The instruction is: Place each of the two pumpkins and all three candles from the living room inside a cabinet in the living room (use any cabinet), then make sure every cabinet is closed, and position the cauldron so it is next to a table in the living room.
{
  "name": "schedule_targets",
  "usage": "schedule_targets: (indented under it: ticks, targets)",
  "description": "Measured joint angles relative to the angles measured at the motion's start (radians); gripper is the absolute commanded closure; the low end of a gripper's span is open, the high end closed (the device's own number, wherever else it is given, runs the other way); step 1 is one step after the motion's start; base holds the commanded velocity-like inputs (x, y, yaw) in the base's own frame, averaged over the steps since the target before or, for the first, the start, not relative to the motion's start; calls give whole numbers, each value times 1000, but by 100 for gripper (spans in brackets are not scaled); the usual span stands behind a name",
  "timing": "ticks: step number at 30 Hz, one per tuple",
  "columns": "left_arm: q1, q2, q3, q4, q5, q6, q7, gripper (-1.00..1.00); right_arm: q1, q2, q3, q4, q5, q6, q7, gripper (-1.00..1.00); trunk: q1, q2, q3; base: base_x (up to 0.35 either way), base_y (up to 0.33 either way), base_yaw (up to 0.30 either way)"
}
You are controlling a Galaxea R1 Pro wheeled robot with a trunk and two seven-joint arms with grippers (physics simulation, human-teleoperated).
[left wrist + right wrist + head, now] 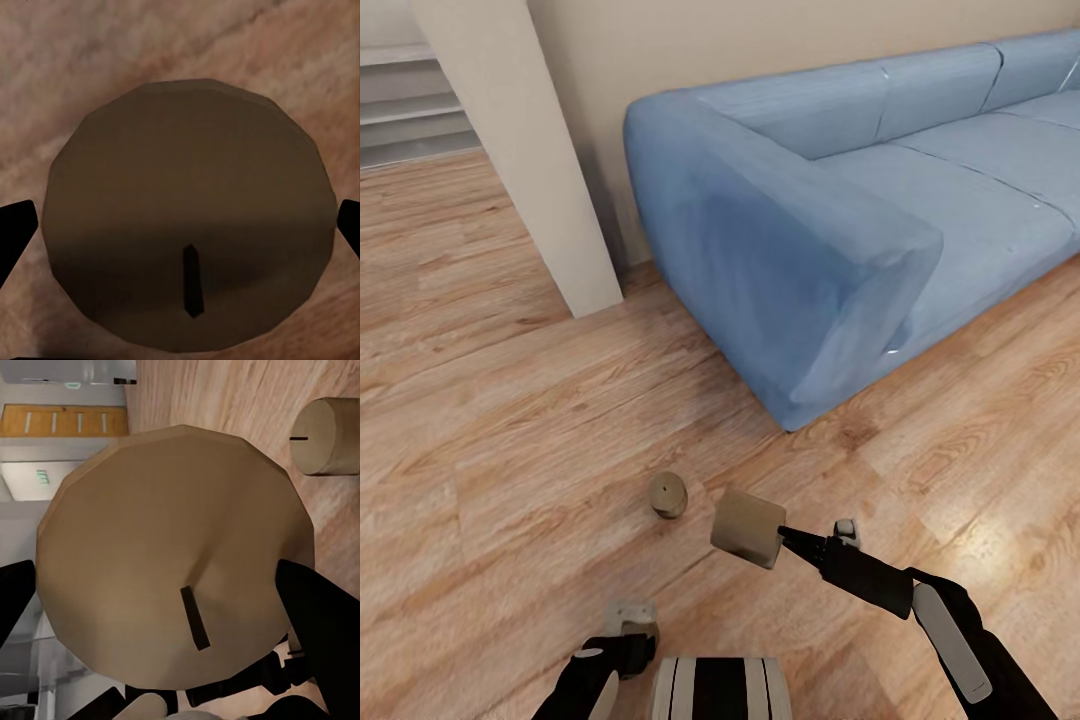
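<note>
We are looking down over the wooden floor (510,420), with a pale wall pillar (520,150) at about eleven o'clock and the blue sofa (840,200) stretching from centre toward two o'clock. At about seven o'clock, low in the head view, our left gripper (630,625) is hanging above the floor; in the left wrist view its dark fingertips (15,236) are standing spread on either side of a tan candle (187,217) seen end-on, black wick showing, and not touching it. Near centre, a second candle (668,494) is standing upright on the floor. Just beside it, toward five o'clock, our right gripper (785,538) is pinching a third candle (748,527) clear of the floor, its fingers (322,622) pressing the candle's sides.
</note>
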Motion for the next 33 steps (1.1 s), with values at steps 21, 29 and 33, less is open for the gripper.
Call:
schedule_targets:
  ticks: [21, 29, 33]
  targets:
    - [0, 1, 2, 0, 3, -3, 0, 100, 0, 0, -2, 0, 0, 0, 0, 100, 0, 0, 0, 0, 0, 0]
    - [0, 1, 3, 0, 3, -3, -1, 100, 0, -1, -2, 0, 0, 0, 0, 100, 0, 0, 0, 0, 0, 0]
    - [0, 1, 3, 0, 3, -2, -4, 100, 0, -1, -2, 2, -1, 1, 0, 100, -1, 1, 11, 0, 0, 0]
